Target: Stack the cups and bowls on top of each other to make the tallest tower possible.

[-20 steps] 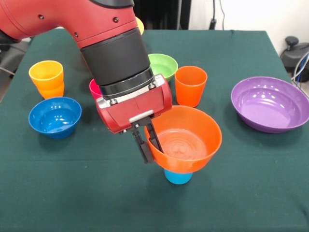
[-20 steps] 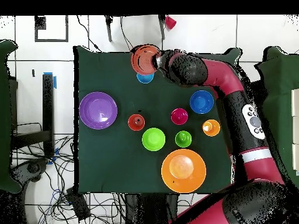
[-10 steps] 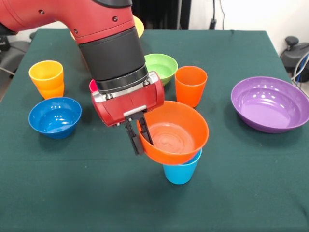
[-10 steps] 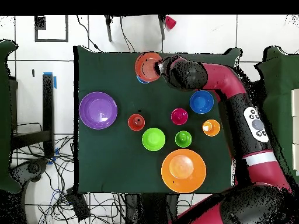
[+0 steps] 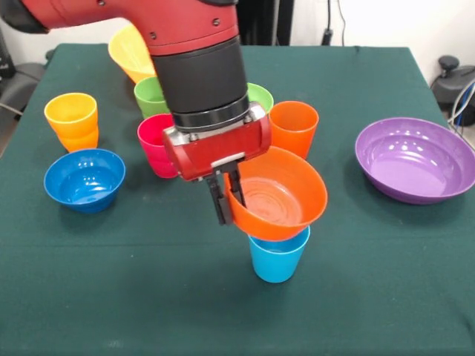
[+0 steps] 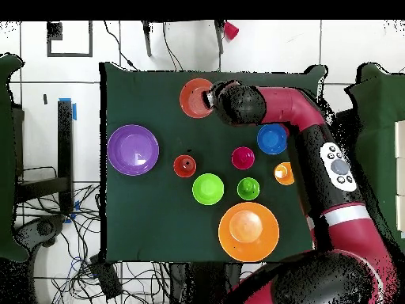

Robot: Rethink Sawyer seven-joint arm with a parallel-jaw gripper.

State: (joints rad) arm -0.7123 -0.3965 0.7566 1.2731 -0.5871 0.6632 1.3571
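Front view: the gripper (image 5: 227, 194) has shifted right since half a second ago, its fingers pinching the rim of the glossy orange plastic bowl (image 5: 280, 198), which now sits tilted just above the light blue plastic cup (image 5: 277, 256). Open green-clothed bench (image 5: 111, 297) lies at 6 and 7 o'clock of the cup; the wide purple bowl (image 5: 415, 159) sits at 2 o'clock.

Overhead view: the orange bowl (image 6: 195, 97) now hides the cup, near the bench's 12 o'clock edge, above tiled floor (image 6: 261, 43).
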